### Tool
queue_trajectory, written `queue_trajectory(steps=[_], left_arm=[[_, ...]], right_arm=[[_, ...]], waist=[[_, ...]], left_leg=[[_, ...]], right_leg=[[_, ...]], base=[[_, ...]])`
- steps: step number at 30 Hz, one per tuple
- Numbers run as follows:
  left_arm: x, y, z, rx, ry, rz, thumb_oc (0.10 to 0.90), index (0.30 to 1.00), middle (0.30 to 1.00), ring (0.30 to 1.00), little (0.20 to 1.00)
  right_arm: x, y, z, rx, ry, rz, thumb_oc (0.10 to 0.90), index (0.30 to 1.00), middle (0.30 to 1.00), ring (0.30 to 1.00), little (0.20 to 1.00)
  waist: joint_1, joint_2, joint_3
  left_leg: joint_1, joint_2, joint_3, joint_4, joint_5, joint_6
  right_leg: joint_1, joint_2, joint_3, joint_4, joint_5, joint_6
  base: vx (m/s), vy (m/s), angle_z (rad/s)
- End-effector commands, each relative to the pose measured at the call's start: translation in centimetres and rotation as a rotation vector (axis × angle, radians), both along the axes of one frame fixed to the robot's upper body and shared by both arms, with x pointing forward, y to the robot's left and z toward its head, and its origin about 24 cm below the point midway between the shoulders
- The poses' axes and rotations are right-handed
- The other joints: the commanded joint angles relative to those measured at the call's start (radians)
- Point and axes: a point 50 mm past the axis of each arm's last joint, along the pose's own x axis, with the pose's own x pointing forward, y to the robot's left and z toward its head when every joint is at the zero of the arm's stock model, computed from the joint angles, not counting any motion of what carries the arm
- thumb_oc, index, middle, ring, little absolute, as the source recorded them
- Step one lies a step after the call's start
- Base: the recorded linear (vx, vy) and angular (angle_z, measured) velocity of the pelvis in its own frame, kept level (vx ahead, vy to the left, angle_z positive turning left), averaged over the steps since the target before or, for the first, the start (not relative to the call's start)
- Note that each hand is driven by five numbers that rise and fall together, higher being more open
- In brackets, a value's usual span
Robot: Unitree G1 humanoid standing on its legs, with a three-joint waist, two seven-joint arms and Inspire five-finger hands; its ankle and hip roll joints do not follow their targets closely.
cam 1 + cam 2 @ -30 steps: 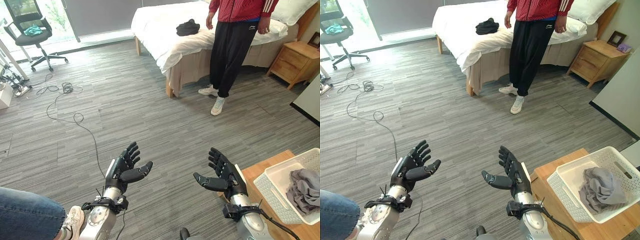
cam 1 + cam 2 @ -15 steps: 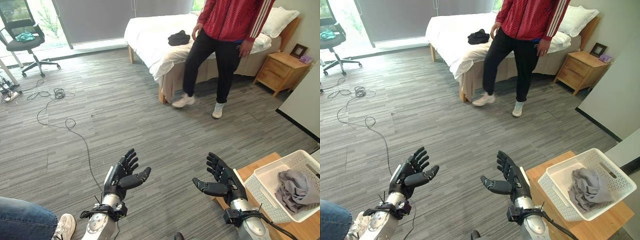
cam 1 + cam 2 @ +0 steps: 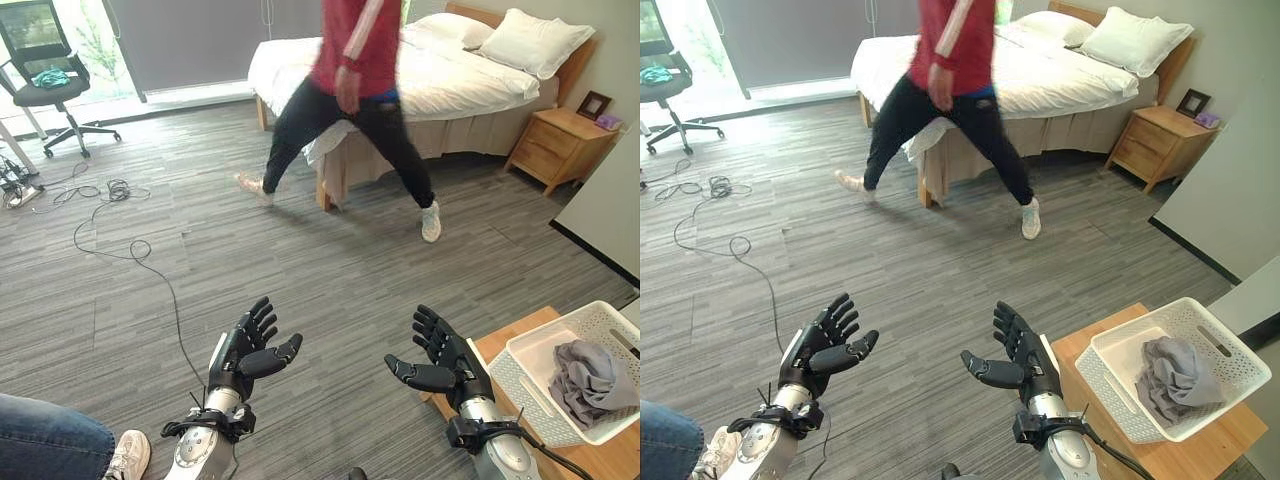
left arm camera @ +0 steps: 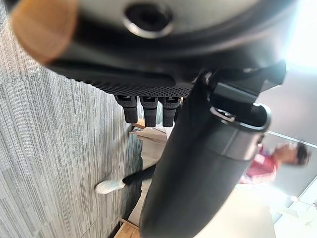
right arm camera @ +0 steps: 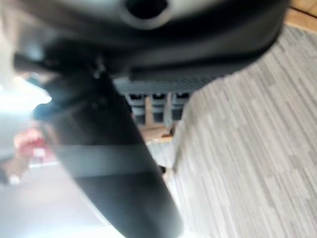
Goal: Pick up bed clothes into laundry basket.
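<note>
Better to walk slowly to the white bed (image 3: 440,85) at top middle, both dark hands (image 3: 245,350) (image 3: 440,365) spread wide and empty, white slotted plastic laundry basket (image 3: 530,385) with grey cloth (image 3: 588,368) at lower right.

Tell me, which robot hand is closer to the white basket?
The right hand. It hovers open just beside the white laundry basket on the wooden table; the left hand hangs farther away over the floor.

We are in a bedroom. A made bed (image 3: 440,85) with white pillows (image 3: 535,40) stands beside a wooden nightstand (image 3: 562,145). An office chair (image 3: 50,85) sits by the window.
</note>
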Motion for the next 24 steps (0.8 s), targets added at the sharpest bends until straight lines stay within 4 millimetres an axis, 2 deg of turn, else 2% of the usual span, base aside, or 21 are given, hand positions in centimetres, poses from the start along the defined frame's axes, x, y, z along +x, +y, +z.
queue_trajectory(steps=[1,18,19,24], left_arm=[[1.3,0.5,3.7,0.011,-0.219,0.011,0.800,0.900,0.900,0.900,0.900],[1.1,0.7,3.4,0.005,-0.205,0.039,0.800,0.900,0.900,0.900,0.900],[2.2,1.8,-0.2,0.071,-0.011,0.082,0.800,0.900,0.900,0.900,0.900],[2.5,2.6,-0.2,0.050,-0.019,0.142,0.800,0.900,0.900,0.900,0.900]], right_arm=[[1.6,0.3,4.2,0.032,-0.248,0.009,0.800,0.900,0.900,0.900,0.900],[1.7,0.5,3.9,0.038,-0.236,0.021,0.800,0.900,0.900,0.900,0.900],[0.2,-1.6,-2.3,0.268,0.050,-0.227,0.800,0.900,0.900,0.900,0.900],[1.2,-1.9,-1.7,0.170,0.030,-0.169,0.800,0.900,0.900,0.900,0.900]], waist=[[-0.004,-0.029,-0.053],[0.000,-0.030,-0.054],[0.011,-0.006,-0.025],[0.009,-0.019,-0.018]], left_leg=[[-0.067,0.012,-0.103,0.081,-0.123,-0.001],[-0.056,0.014,-0.106,0.080,-0.126,0.000],[-0.087,0.016,-0.115,0.071,-0.114,-0.009],[-0.073,0.020,-0.105,0.077,-0.123,-0.007]], right_leg=[[0.028,-0.023,-0.025,0.009,-0.114,0.039],[0.038,-0.023,-0.018,0.007,-0.117,0.038],[-0.003,-0.056,-0.082,-0.015,-0.073,0.070],[0.005,-0.054,-0.067,-0.012,-0.078,0.068]], base=[[0.01,0.006,0.04],[0.00,0.000,0.00],[0.00,0.000,0.00],[0.00,0.002,-0.02]])
